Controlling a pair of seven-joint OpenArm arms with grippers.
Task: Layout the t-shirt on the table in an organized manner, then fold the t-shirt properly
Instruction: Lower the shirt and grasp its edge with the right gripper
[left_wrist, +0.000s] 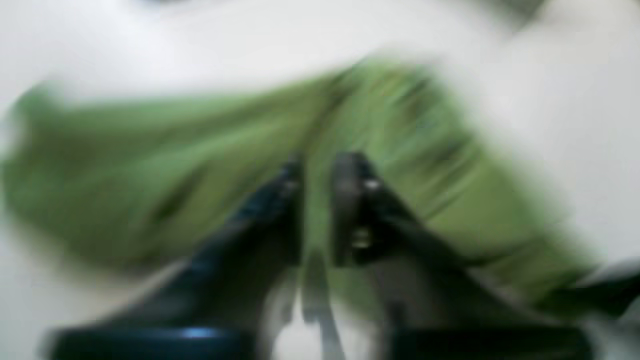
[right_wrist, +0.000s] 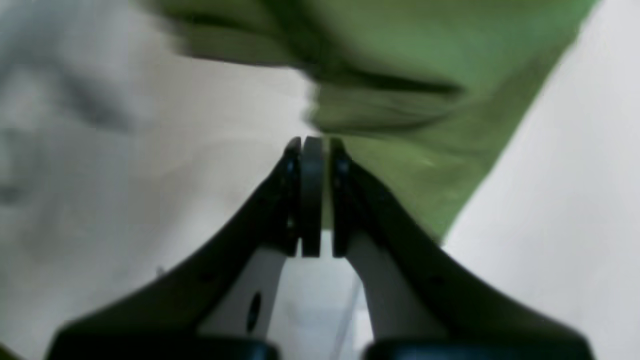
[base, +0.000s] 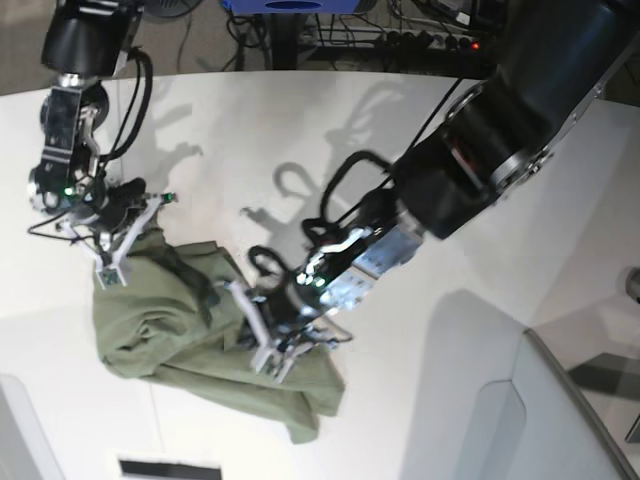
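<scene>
Table (base: 400, 150) white — t-shirt (base: 170, 320) bunched, wrist views blurred

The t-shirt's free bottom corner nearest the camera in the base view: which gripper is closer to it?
Left. The left gripper hovers over the t-shirt just above that corner; the right gripper pinches the far upper edge.

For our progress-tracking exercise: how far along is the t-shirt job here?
Done: nothing is laid out; the t-shirt lies crumpled on the table. In hand: the right gripper is shut on its edge. Left: spreading it flat, then all the folding.
</scene>
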